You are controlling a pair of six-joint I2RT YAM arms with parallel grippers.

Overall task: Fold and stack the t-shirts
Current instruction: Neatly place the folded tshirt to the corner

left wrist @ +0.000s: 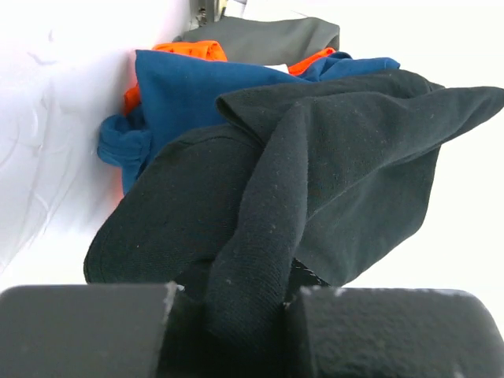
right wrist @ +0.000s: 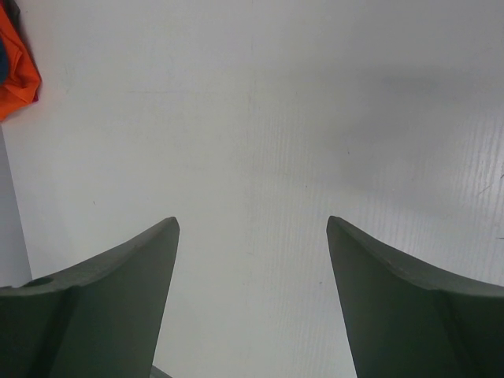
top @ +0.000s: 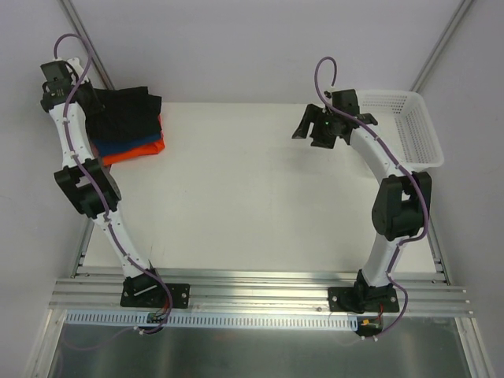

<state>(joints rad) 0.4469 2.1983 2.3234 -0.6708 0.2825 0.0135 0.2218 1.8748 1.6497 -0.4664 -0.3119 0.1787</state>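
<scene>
Looks like the tail end of stacking: pinching a bunched fold of the black t-shirt (left wrist: 339, 150) in the left gripper (left wrist: 244, 311), jaws all but closed on the cloth. Just ahead of those fingers, draped over the blue t-shirt (left wrist: 181, 94), with the orange t-shirt (left wrist: 193, 50) lowest and peeking out beyond. Probably calls next for lowering the fold, letting go and squaring it on the pile. Little room there: white surface close on the left in the wrist view, pile filling the space ahead. Holding nothing in the right gripper (right wrist: 252, 236), jaws spread wide over bare table (top: 252, 213), well apart from the pile. White basket (top: 417, 134) just beside it on the side away from the pile, so freest moving toward the shirts
</scene>
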